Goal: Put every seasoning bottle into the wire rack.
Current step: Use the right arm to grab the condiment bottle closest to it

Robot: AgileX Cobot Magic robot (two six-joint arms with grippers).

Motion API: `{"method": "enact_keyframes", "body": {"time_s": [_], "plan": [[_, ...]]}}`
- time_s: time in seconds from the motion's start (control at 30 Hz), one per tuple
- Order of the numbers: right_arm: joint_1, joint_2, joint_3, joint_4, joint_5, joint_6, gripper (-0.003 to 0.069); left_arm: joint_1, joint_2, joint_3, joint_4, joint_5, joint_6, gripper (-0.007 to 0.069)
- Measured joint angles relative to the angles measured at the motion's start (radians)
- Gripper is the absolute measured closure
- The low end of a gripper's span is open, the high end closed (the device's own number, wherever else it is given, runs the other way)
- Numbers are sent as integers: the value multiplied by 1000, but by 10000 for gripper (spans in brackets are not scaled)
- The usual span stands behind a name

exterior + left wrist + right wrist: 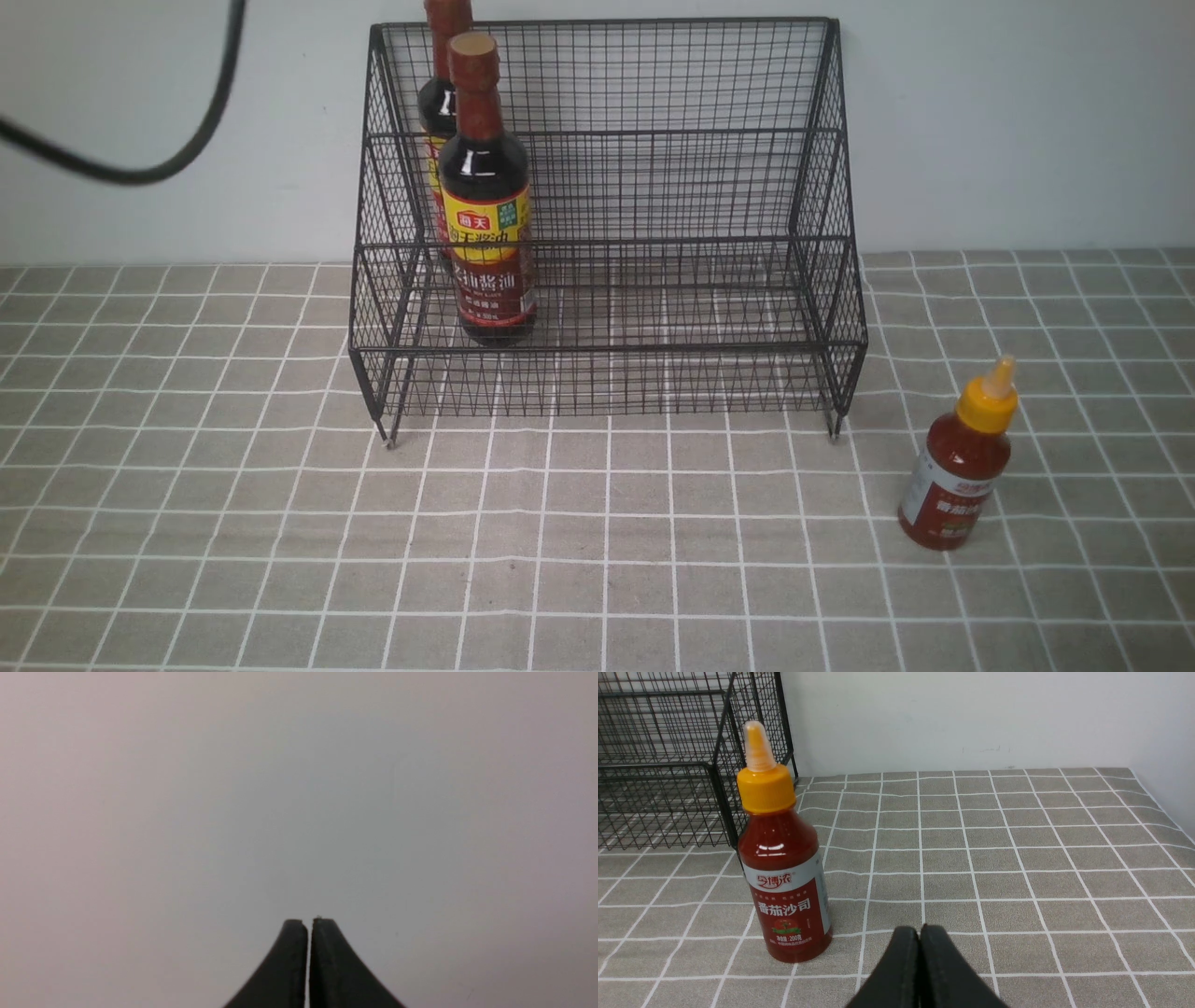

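The black wire rack (653, 131) stands against the back wall. One tall dark soy-sauce bottle (487, 215) stands upright on its lower tier at the left, and a second soy-sauce bottle (439, 103) stands behind it on the same tier. The short red sauce bottle (962, 462) with a yellow nozzle cap stands on the cloth to the right of the rack; it appears as the red bottle (782, 858) in the right wrist view. My right gripper (919, 927) is shut and empty, low over the cloth beside that bottle. My left gripper (308, 921) is shut, empty, facing a blank wall.
A grey checked tablecloth (597, 541) covers the table. A black cable (187, 140) hangs across the wall at the upper left. The wall corner (1157, 742) and cloth edge lie beyond the red bottle. Neither arm shows in the front view.
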Motion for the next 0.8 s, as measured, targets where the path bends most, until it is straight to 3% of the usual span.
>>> {"method": "enact_keyframes", "body": {"time_s": [0.1, 0.23, 0.33, 0.37, 0.4, 0.5, 0.57, 0.6, 0.63, 0.67, 0.7, 0.77, 0.8], "plan": [[0, 0, 0, 0, 0, 0, 673, 0, -44, 44, -2, -11, -120, 631], [0, 0, 0, 0, 0, -10, 673, 0, -113, 99, -4, -8, -533, 631], [0, 0, 0, 0, 0, -16, 673, 1, -133, 107, -4, 30, -733, 631], [0, 0, 0, 0, 0, -17, 673, 2, -146, 114, -4, 121, -884, 631], [0, 0, 0, 0, 0, -17, 673, 2, -150, 116, -4, 201, -952, 631], [0, 0, 0, 0, 0, -18, 673, 2, -150, 120, 3, 396, -1055, 631], [0, 0, 0, 0, 0, -18, 673, 2, -150, 123, 76, 617, -1133, 631], [0, 0, 0, 0, 0, -18, 673, 2, -151, 123, 176, 727, -1165, 631], [0, 0, 0, 0, 0, -18, 673, 2, -152, 123, 211, 760, -1173, 631], [0, 0, 0, 0, 0, -18, 673, 2, -153, 123, 332, 867, -1198, 631], [0, 0, 0, 0, 0, -18, 673, 2, -154, 123, 377, 881, -1207, 631], [0, 0, 0, 0, 0, -18, 673, 1, -156, 123, 695, 1031, -1281, 631], [0, 0, 0, 0, 0, -18, 673, 1, -156, 123, 695, 1040, -1289, 631]]}}
